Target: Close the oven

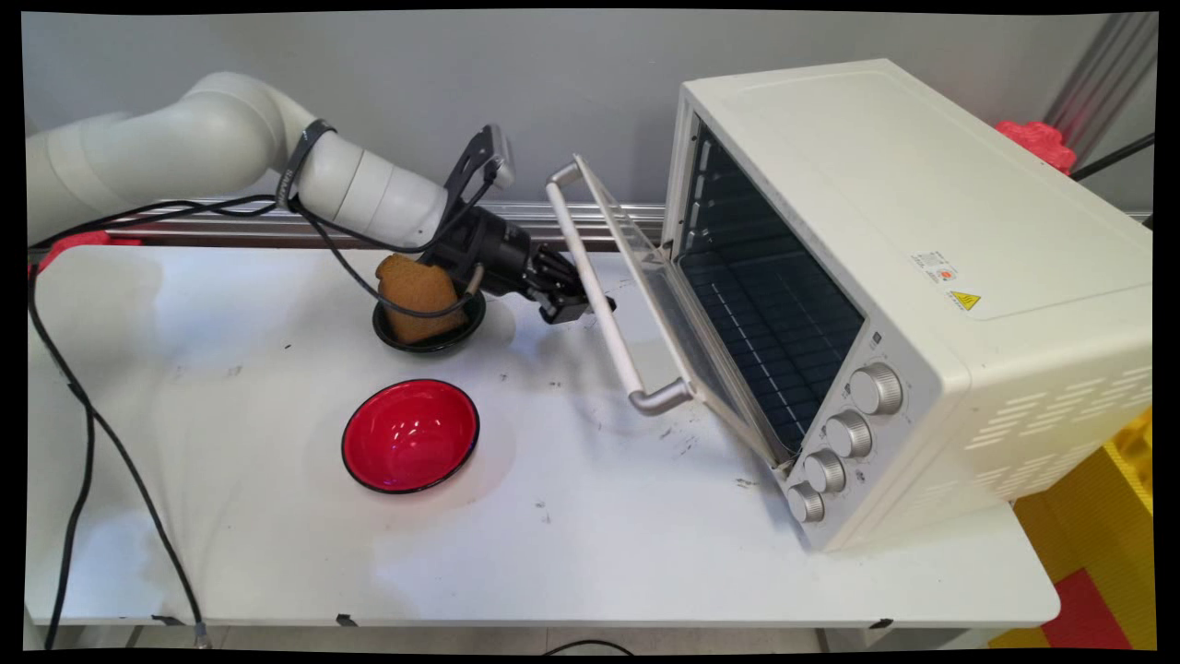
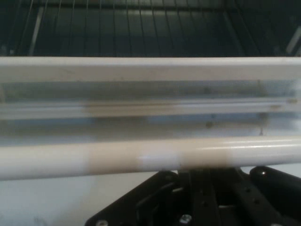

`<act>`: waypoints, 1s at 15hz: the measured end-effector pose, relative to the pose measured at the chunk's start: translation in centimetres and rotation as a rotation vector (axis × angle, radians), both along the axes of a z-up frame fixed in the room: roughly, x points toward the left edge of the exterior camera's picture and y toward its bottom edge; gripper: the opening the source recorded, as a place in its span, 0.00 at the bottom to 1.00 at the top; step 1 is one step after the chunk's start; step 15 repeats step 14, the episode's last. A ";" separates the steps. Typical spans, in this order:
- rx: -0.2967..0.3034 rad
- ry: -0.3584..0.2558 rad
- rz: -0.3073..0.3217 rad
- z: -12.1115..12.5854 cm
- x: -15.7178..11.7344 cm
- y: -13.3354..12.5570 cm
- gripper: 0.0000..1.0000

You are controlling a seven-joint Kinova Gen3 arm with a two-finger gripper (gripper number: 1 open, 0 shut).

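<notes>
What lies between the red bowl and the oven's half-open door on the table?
Only bare table, seen in the main view: nothing stands between the red bowl and the oven door, whose handle the gripper meets.

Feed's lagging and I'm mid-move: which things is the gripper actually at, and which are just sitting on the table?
At the gripper:
- gripper, up against the door handle
- glass door, partly open
- toaster oven

Lying about:
- bread slice in a black bowl, under the arm
- red bowl, empty, nearer the table's front
</notes>
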State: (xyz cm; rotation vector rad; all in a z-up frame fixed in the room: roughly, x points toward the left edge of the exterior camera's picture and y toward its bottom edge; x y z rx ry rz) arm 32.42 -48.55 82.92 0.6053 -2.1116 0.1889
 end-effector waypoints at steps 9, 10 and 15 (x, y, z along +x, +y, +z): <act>-0.026 0.062 -0.011 1.2 -2.4 -1.4 0.00; -0.029 0.067 -0.011 1.2 -2.6 -1.5 0.00; -0.040 0.087 -0.011 1.7 -3.4 -2.0 0.00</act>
